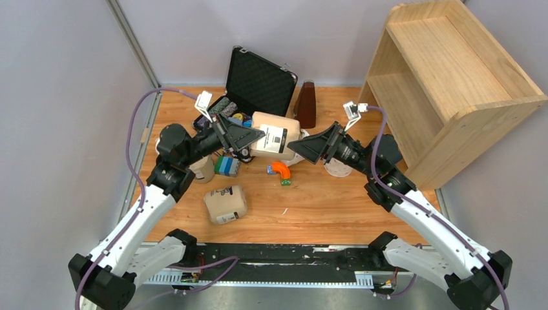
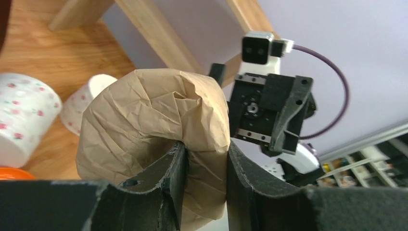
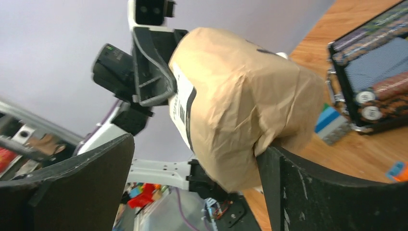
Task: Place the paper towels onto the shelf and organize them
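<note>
My left gripper (image 1: 258,136) is shut on a tan-wrapped paper towel roll (image 1: 276,135) with a label and holds it above the table; in the left wrist view the fingers (image 2: 178,168) pinch a fold of its wrapper (image 2: 154,115). My right gripper (image 1: 304,147) is open and faces the roll's other end. In the right wrist view the roll (image 3: 240,101) lies against one finger (image 3: 327,192), with the other finger well apart. A second tan roll (image 1: 225,204) lies on the table and a third (image 1: 203,169) sits under my left arm. One white dotted roll stands partly under the held one, another under my right gripper. The wooden shelf (image 1: 452,84) stands at the back right.
An open black case of chips (image 1: 258,81) and a dark brown metronome (image 1: 306,103) stand at the back. A blue-green block (image 1: 227,166) and an orange curved piece (image 1: 281,169) lie mid-table. Grey walls close in the left and back.
</note>
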Tool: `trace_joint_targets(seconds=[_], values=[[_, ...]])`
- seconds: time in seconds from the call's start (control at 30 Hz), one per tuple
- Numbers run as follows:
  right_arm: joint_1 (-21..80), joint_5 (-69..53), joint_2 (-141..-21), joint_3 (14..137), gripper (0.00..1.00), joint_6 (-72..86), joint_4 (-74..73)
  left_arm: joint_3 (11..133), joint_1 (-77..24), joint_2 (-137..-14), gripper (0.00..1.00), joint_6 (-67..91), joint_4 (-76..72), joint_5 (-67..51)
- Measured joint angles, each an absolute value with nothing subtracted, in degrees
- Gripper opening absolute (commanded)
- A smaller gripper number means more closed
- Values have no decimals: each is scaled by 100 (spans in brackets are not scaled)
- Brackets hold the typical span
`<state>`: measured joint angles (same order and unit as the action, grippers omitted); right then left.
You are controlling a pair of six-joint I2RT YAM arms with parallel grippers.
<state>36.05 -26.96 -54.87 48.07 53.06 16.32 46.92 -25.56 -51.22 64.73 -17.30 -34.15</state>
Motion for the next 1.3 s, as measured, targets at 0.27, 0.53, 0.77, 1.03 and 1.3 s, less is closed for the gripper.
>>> trace_joint_targets(seconds=[0.27, 0.53, 0.77, 1.03, 1.3], values=[[3592, -1201, -4241, 4925, 100, 4368, -703, 6604, -2622, -6152, 0, 4217, 1011, -3026], [3592, 167, -3728, 5400, 100, 3758, -2626, 7738, -4152, -8278, 0, 2469, 3020, -1846], [3590, 854, -3479, 5485, 100, 3599, -3583, 8385, -5500, -9996, 2, 1428, 3704, -687], [3590, 1203, -3212, 5537, 100, 3533, -4073, 8527, -6202, -10429, 7, 395, 3374, 40], [3590, 1369, -3166, 5618, 100, 3433, -4300, 8331, -6683, -10416, 8, -191, 3089, 196]])
